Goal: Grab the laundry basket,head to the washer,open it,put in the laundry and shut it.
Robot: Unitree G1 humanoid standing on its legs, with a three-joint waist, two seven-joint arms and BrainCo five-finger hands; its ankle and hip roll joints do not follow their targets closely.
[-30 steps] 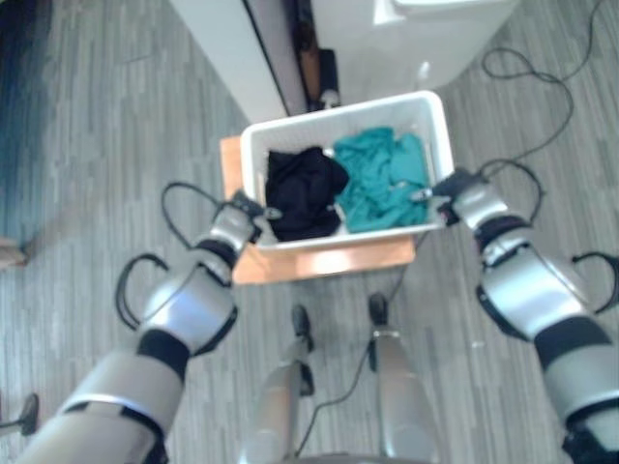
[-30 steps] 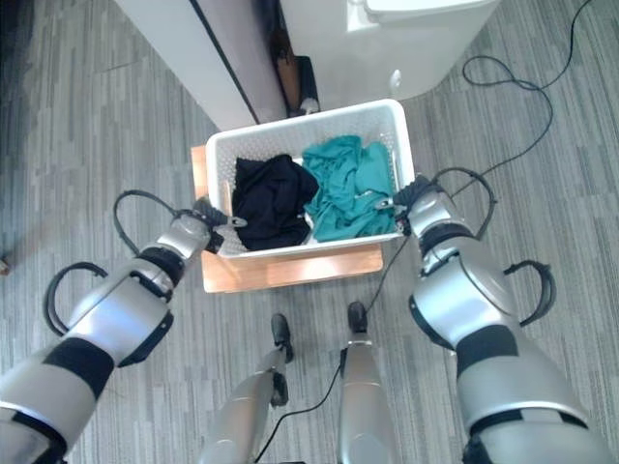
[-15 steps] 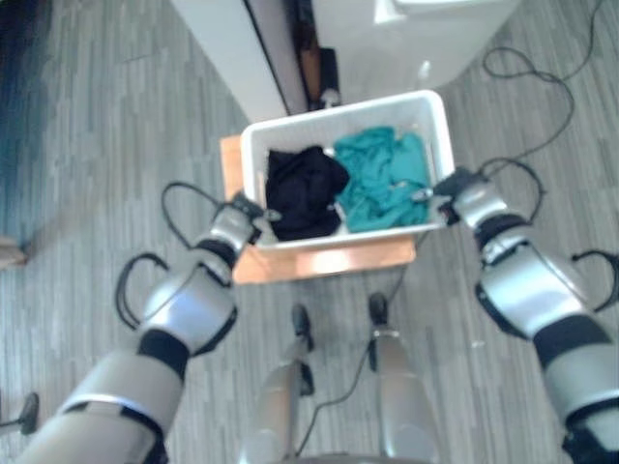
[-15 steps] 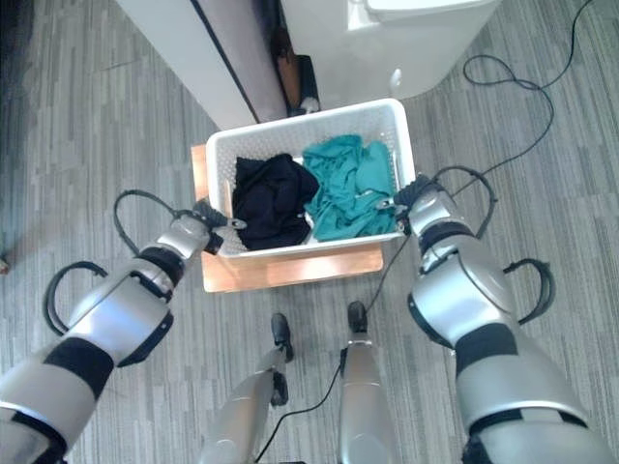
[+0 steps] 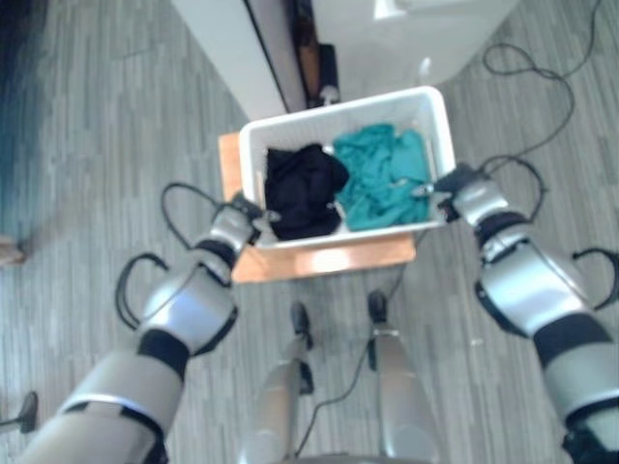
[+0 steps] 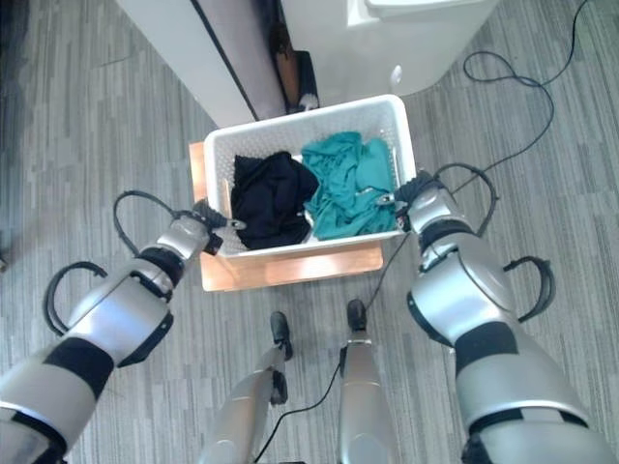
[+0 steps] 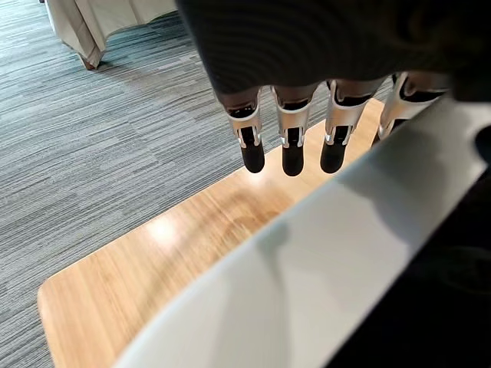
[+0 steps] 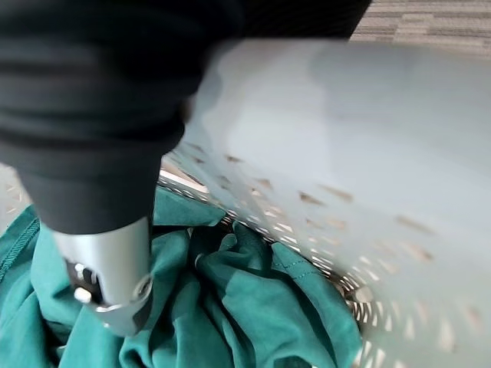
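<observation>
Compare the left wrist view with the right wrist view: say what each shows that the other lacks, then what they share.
Left wrist view alone: the left hand with fingers hanging straight over the wooden platform, grey floor beyond, and a bit of black clothing inside the rim.

Right wrist view alone: the right hand with its thumb inside the basket, above the teal clothing, and the perforated inner wall.

Both: the white laundry basket, seen close at its rim.
</observation>
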